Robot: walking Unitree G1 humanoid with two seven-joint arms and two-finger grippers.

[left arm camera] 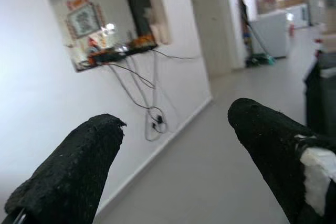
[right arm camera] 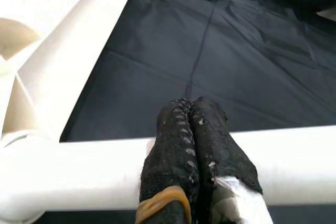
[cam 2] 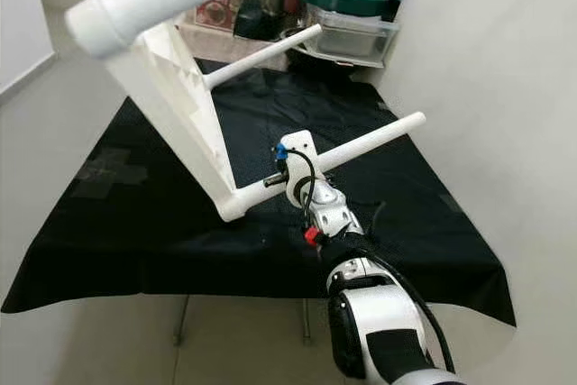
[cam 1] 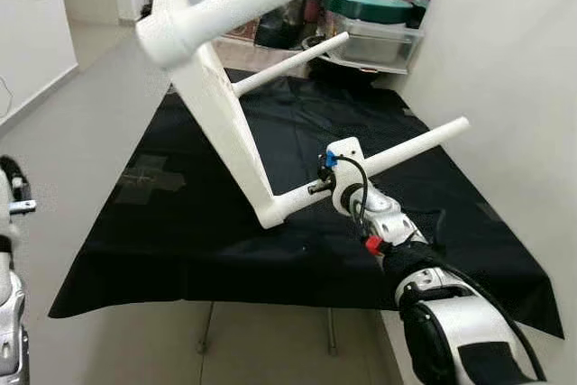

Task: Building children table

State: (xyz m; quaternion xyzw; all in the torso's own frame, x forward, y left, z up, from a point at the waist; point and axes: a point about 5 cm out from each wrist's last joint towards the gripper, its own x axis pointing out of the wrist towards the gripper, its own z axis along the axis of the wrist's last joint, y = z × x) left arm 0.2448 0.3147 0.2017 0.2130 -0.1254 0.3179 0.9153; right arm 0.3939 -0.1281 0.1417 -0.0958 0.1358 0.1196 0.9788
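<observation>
My right jaws (right arm camera: 191,145) are pressed together over a leg (cam 2: 370,143) of the white children's table (cam 1: 216,105), which is tipped on its edge on the black-draped surface (cam 1: 180,241), probably to steady it. Left jaws (left arm camera: 173,145) gape empty, idle.

I see the white children's table (cam 1: 212,96) tipped on edge on the black cloth (cam 1: 180,232), 4 round legs jutting sideways.

No legible text, label, brand, number or sign is showing on any surface. The framed wall picture (left arm camera: 83,20) is bearing marks too blurred to read.
</observation>
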